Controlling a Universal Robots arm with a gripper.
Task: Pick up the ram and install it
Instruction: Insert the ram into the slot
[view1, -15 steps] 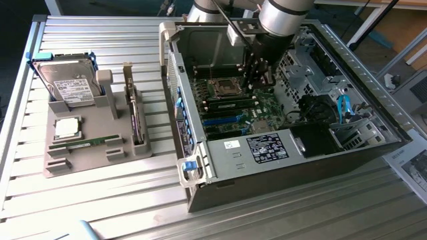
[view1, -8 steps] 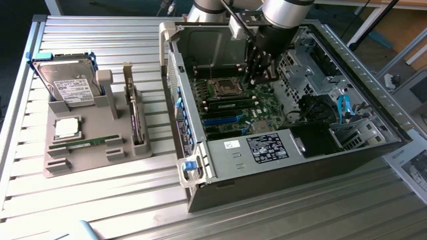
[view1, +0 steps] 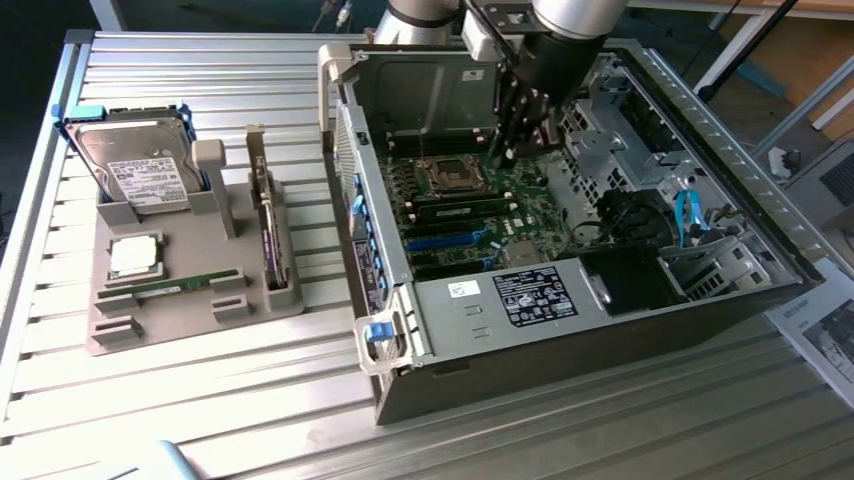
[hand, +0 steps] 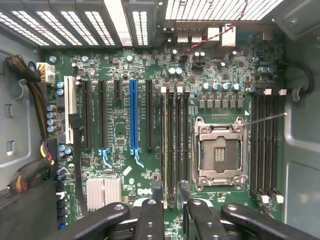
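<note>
**A:** How far along are you with the ram (view1: 174, 286)?

**B:** Looks all but done, tbh. It's in the memory slot under your gripper. Your gripper (view1: 514, 150) hangs inside the case (view1: 467, 360) over the memory slots (hand: 177, 135), jaws apart, holding nothing.

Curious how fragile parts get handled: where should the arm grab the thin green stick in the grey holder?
Probably from above: the stick seems to stand on edge in the grey holder, so pinch its flat faces mid-length.
</note>
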